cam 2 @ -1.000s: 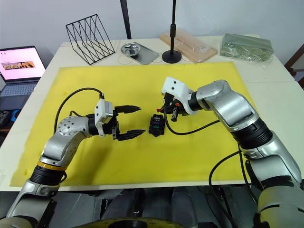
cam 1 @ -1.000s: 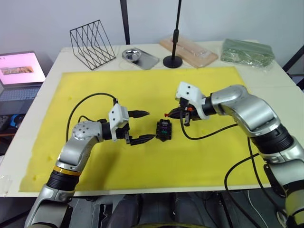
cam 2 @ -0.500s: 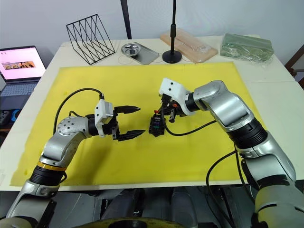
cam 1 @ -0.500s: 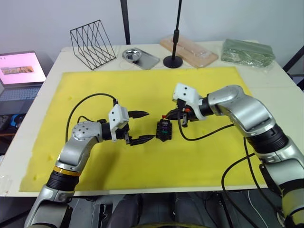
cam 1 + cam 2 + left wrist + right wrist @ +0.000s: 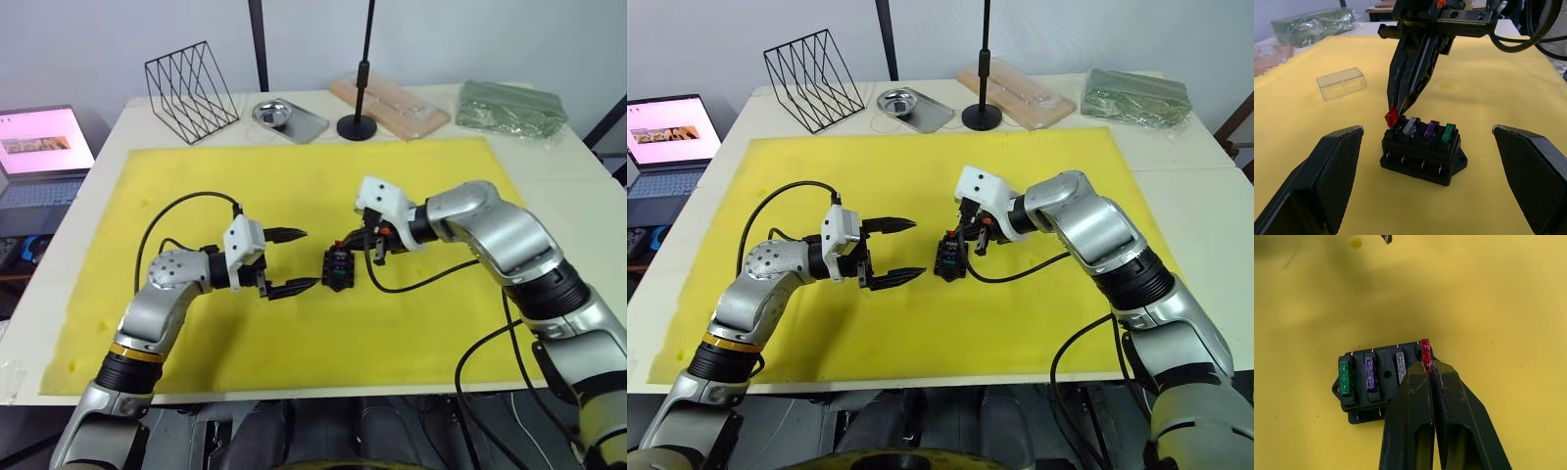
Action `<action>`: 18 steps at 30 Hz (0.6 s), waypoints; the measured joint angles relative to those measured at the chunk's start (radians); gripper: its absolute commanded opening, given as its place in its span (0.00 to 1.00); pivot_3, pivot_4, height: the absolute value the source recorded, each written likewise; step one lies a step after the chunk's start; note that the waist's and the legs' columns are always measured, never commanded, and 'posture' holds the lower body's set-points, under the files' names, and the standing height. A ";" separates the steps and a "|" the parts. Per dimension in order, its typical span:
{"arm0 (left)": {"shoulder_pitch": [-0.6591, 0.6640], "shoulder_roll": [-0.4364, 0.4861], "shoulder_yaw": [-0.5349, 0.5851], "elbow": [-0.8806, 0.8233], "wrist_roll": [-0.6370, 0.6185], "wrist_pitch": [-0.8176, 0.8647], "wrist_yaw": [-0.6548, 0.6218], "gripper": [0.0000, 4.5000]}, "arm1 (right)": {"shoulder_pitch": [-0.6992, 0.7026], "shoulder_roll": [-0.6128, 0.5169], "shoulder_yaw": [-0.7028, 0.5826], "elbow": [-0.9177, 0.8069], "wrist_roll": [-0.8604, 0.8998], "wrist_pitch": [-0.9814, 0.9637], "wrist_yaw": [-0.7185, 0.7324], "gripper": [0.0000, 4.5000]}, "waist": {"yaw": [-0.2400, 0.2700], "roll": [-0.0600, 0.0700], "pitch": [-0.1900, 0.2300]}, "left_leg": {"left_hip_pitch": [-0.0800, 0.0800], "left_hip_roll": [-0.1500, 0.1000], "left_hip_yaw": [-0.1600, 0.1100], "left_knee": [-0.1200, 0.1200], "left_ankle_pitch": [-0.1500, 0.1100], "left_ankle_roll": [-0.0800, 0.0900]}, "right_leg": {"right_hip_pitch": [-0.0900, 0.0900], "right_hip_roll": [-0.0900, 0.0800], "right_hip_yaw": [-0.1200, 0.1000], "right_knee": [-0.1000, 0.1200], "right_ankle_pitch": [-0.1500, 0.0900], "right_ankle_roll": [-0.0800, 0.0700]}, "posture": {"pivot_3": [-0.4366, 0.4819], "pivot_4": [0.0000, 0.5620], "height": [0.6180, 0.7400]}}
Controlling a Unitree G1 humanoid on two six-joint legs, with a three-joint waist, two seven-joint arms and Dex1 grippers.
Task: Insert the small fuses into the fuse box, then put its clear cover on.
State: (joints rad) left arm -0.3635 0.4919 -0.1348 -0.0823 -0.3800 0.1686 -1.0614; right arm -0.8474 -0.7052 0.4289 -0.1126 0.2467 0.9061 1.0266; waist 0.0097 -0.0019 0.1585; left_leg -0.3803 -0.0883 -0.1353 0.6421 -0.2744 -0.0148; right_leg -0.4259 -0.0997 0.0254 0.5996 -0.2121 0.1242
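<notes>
The red fuse (image 5: 1391,117) is pinched by the right gripper (image 5: 1428,369) at the fuse box (image 5: 1422,152) end slot; tilted, it could jam. The left gripper (image 5: 291,260) is held wide.

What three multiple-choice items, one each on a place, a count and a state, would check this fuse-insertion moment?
1. Where does the clear cover lie?
A. On the yellow mat, apart from the fuse box
B. Fitted on the fuse box
C. In the left pincer

2. How many fuses already sit in the fuse box, not counting the red one?
A. One
B. Three
C. Five

3. What is the state of the right pincer?
A. Wide open over the mat
B. Shut on the red fuse
C. Shut on the clear cover

Answers:
1. A: the left wrist view shows the cover on the yellow mat, clear of the box.
2. B: grey, purple and green fuses stand in the slots.
3. B: its fingertips pinch the red fuse at the box's end slot, while the left pincer is open beside the box.
</notes>
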 measured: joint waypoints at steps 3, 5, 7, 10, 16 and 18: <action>0.000 0.000 0.000 0.000 0.000 0.000 0.000 1.00 | 0.005 0.003 0.000 0.001 -0.007 -0.001 0.000 0.01 | 0.000 0.000 0.000 | 0.000 0.000 0.000 0.000 0.000 0.000 | 0.000 0.000 0.000 0.000 0.000 0.000 | 0.48 0.27 1.00; 0.000 0.000 0.000 0.000 0.000 0.000 0.000 1.00 | 0.005 0.003 0.000 0.001 -0.012 -0.006 0.003 0.01 | 0.000 0.000 0.000 | 0.000 0.000 0.000 0.000 0.000 0.000 | 0.000 0.000 0.000 0.000 0.000 0.000 | 0.48 0.27 1.00; 0.000 0.000 0.000 0.000 0.000 0.000 0.000 1.00 | 0.006 0.002 0.001 0.002 -0.018 -0.017 0.004 0.01 | 0.000 0.000 0.000 | 0.000 0.000 0.000 0.000 0.000 0.000 | 0.000 0.000 0.000 0.000 0.000 0.000 | 0.48 0.27 1.00; -0.002 0.000 0.000 0.000 0.001 0.000 0.000 1.00 | 0.007 0.002 0.011 0.007 -0.033 -0.034 0.009 0.01 | 0.000 0.000 0.000 | 0.000 0.000 0.000 0.000 0.000 0.000 | 0.000 0.000 0.000 0.000 0.000 0.000 | 0.48 0.27 1.00; -0.003 0.000 0.000 0.001 0.001 0.000 0.000 1.00 | 0.012 0.002 0.018 0.021 -0.054 -0.065 0.020 0.01 | 0.000 0.000 0.000 | 0.000 0.000 0.000 0.000 0.000 0.000 | 0.000 0.000 0.000 0.000 0.000 0.000 | 0.48 0.27 1.00; -0.003 0.001 0.000 0.002 0.001 -0.001 0.000 1.00 | 0.013 0.002 0.020 0.021 -0.065 -0.077 0.025 0.01 | 0.000 0.000 0.000 | 0.000 0.000 0.000 0.000 0.000 0.000 | 0.000 0.000 0.000 0.000 0.000 0.000 | 0.48 0.27 1.00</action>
State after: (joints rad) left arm -0.3669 0.4925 -0.1348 -0.0802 -0.3791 0.1680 -1.0616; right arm -0.8341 -0.7027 0.4486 -0.0919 0.1819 0.8286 1.0515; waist 0.0095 -0.0019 0.1585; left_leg -0.3802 -0.0884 -0.1353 0.6421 -0.2743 -0.0150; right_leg -0.4259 -0.0996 0.0253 0.5997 -0.2121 0.1241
